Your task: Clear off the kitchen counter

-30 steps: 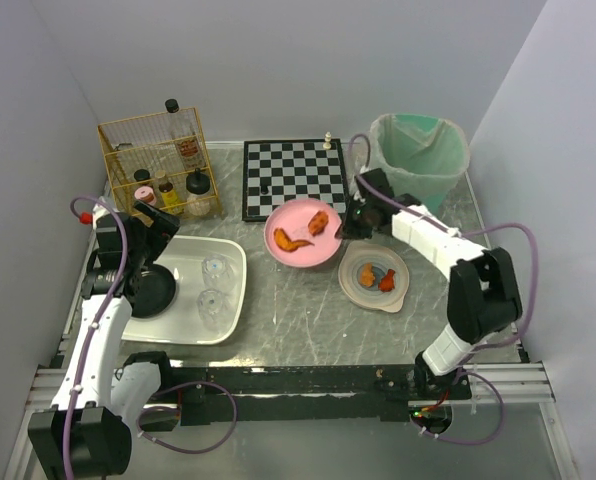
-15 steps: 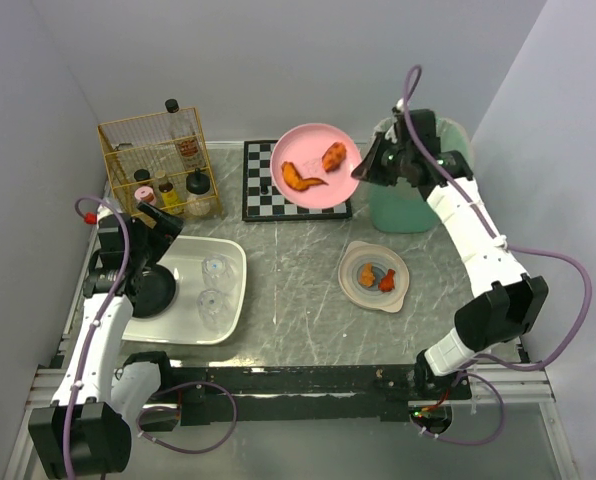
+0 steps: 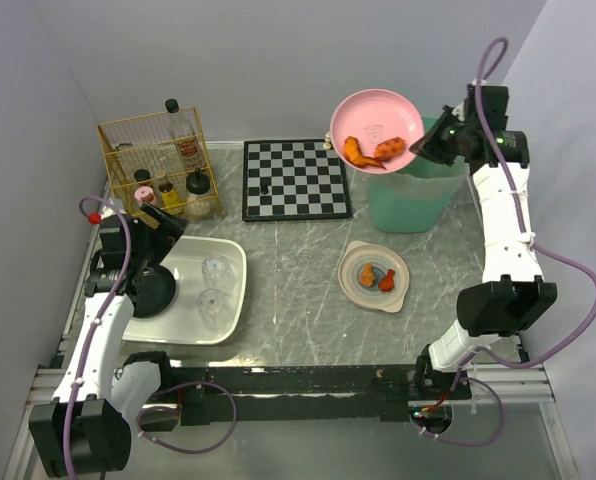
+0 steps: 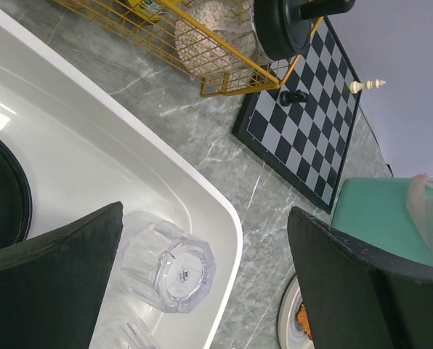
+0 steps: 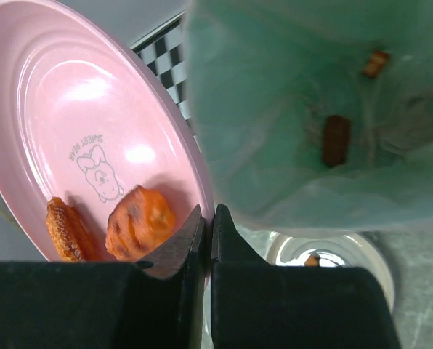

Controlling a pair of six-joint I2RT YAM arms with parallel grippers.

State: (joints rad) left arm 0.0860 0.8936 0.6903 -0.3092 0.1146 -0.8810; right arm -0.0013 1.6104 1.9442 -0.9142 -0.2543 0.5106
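Note:
My right gripper (image 3: 424, 143) is shut on the rim of a pink plate (image 3: 378, 118), held tilted in the air beside the green lined bin (image 3: 410, 195). Two orange food pieces (image 3: 374, 152) lie at the plate's low edge; they also show in the right wrist view (image 5: 136, 222) on the pink plate (image 5: 78, 123). The bin's inside (image 5: 333, 138) holds a few scraps. My left gripper (image 3: 156, 233) is open over the white tub (image 3: 233, 290), jaws wide and empty. The grey marble kitchen counter (image 3: 298, 310) lies below.
A beige plate with orange food (image 3: 374, 277) sits right of centre. A chessboard (image 3: 296, 178) with two pieces lies at the back. A yellow wire rack (image 3: 158, 160) holds bottles at back left. The tub holds two glasses (image 3: 214, 285) and a black bowl (image 3: 150, 292).
My right arm has lifted the pink plate from the counter and carried it up and right to the bin, tilting it. The left arm has barely moved.

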